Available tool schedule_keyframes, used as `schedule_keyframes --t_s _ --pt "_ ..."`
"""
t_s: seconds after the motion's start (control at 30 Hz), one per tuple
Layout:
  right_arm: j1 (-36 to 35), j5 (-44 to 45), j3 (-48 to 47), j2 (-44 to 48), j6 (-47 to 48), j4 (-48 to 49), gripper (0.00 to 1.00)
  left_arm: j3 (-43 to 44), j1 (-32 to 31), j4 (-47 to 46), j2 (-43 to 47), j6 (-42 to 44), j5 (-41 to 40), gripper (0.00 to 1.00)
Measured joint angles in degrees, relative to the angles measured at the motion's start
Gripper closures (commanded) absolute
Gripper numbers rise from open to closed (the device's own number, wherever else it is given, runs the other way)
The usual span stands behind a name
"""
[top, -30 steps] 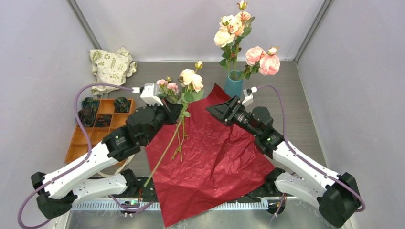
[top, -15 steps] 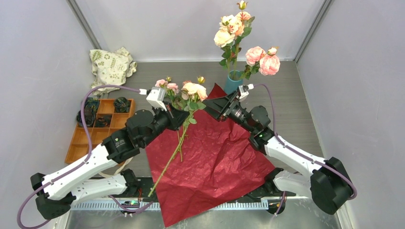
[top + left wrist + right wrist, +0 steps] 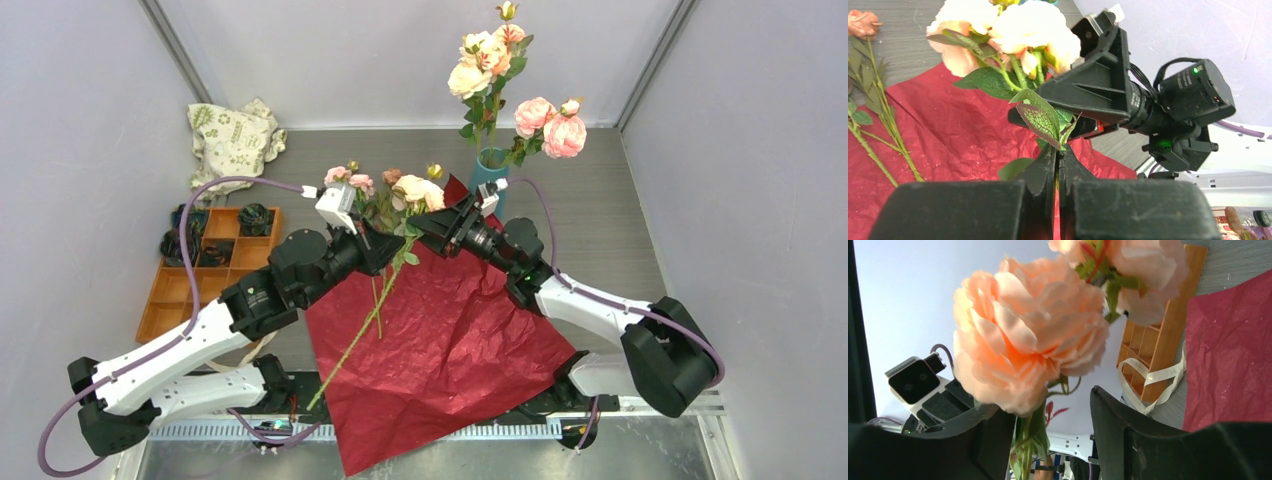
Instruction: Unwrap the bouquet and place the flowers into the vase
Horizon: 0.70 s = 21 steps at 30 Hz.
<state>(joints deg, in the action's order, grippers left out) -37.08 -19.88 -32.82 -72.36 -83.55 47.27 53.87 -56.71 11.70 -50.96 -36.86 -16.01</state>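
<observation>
My left gripper (image 3: 395,250) (image 3: 1058,150) is shut on the green stem of a peach and cream rose (image 3: 416,190) (image 3: 1013,30) and holds it up over the dark red wrapping paper (image 3: 450,330). My right gripper (image 3: 422,226) (image 3: 1048,405) is open, its jaws either side of that stem just under the peach head (image 3: 1023,355). The stem lies close to one finger (image 3: 993,440). The teal vase (image 3: 487,172) stands behind and holds several roses (image 3: 490,60). Other stems (image 3: 376,300) lie on the paper, with a pink rose (image 3: 350,179) beside it.
An orange compartment tray (image 3: 200,290) with dark rosettes sits at the left. A cream ribbon (image 3: 1153,377) lies next to it. A white cloth bag with green print (image 3: 233,135) lies at the back left. Grey walls close in both sides.
My right gripper has moved left, up to the held rose, and its jaws have narrowed around the stem. My left gripper has carried the rose slightly to the right.
</observation>
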Motion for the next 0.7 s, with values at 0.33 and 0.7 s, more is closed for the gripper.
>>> schedule_keyframes --t_s 0.33,0.7 --pt "0.0 -1.22 -6.69 -3.91 0.33 1.16 0.73 -1.14 -1.75 -2.05 0.66 0.02 3.26 0.98" --pt "-0.11 -2.49 -8.13 -0.94 4.2 -6.38 0.99 -2.95 -2.01 -1.77 3.21 0.15 3.52 0.75"
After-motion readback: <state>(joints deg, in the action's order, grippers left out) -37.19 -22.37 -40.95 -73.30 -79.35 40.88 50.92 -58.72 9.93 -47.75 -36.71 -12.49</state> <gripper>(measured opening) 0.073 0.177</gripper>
